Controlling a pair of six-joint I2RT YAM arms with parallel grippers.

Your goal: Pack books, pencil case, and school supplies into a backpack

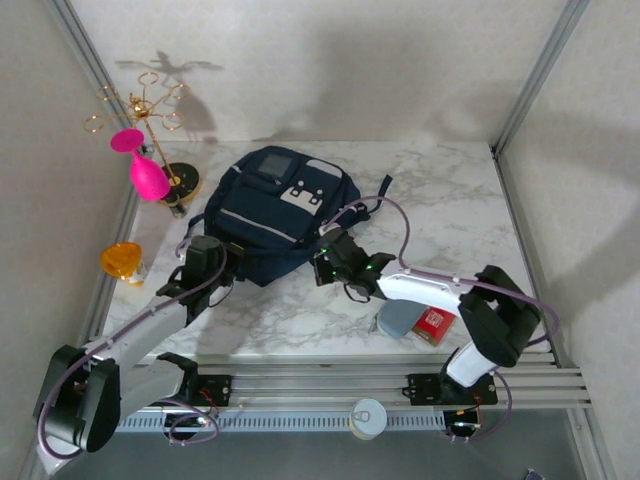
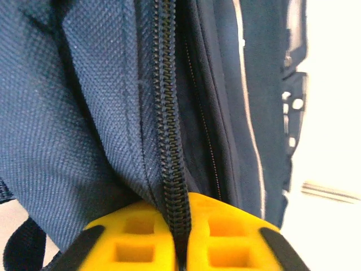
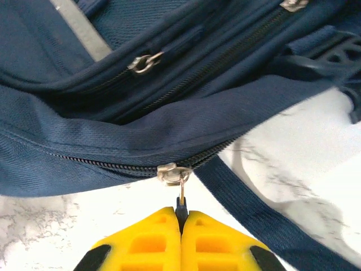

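Large navy fabric backpack (image 1: 275, 210) lies centrally on the white marble bench (image 1: 440, 210). Right end effector (image 3: 180, 217) is clamped on its silver zip pull (image 3: 175, 174) at the near edge; left end effector (image 2: 181, 240) is pinched shut on its black zip track (image 2: 169, 124).

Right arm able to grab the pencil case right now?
Probably not: the right gripper is shut on the zipper pull of the backpack, and the pencil case lies partly under its own forearm.

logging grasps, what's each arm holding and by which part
Right jaws are shut on the pull tab of a zipper on the backpack. Left jaws are shut on the backpack along its zipper seam.
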